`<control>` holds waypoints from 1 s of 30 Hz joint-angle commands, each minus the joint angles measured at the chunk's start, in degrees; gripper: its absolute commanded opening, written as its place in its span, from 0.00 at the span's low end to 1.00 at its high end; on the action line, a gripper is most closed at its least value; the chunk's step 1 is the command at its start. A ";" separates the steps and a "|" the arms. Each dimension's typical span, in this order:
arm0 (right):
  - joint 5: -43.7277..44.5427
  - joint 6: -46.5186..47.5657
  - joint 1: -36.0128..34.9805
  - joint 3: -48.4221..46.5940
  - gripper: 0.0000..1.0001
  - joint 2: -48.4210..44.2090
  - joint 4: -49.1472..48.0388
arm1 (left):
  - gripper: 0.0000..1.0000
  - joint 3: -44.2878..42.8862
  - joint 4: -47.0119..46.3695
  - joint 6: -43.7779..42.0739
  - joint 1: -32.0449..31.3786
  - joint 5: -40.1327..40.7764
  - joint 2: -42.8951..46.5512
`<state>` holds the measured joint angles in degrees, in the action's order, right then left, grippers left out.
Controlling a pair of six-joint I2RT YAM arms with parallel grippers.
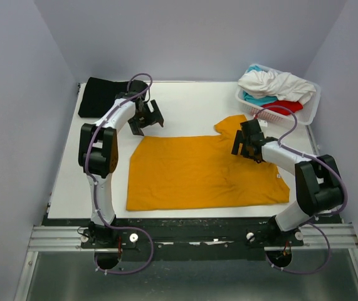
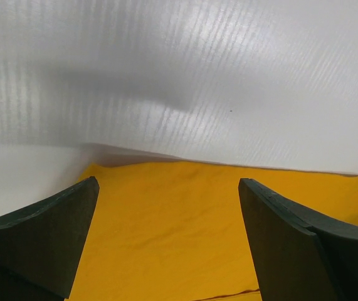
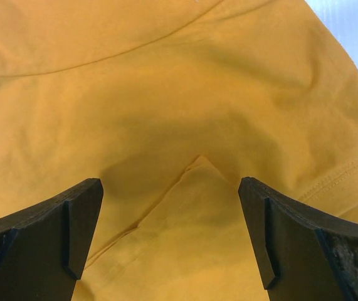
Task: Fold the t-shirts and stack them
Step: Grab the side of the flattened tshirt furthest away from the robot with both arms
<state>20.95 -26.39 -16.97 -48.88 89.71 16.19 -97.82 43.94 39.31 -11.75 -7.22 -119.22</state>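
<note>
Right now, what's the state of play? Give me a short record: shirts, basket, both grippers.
orange shirt: spread flat, centre
black shirt: far left corner, looks folded
basket: far right, holds white shirt, teal shirt, red shirt
left gripper: open, at orange shirt's far left edge
right gripper: open, over orange shirt near its sleeve

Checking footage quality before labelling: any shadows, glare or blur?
Top view: even, sharp, no glare. Left wrist view: soft grey shadow on the table beyond the orange shirt. Right wrist view: dark shadow on the shirt ahead of the right tool.
</note>
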 commanded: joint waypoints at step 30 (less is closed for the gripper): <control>5.91 3.15 4.68 -2.10 1.00 1.53 -0.10 | 0.71 1.91 9.09 6.75 -5.37 6.16 -4.70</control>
<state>24.64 -23.51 -12.78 -50.54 93.21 16.12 -97.08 50.63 45.10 -16.34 -2.94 -122.93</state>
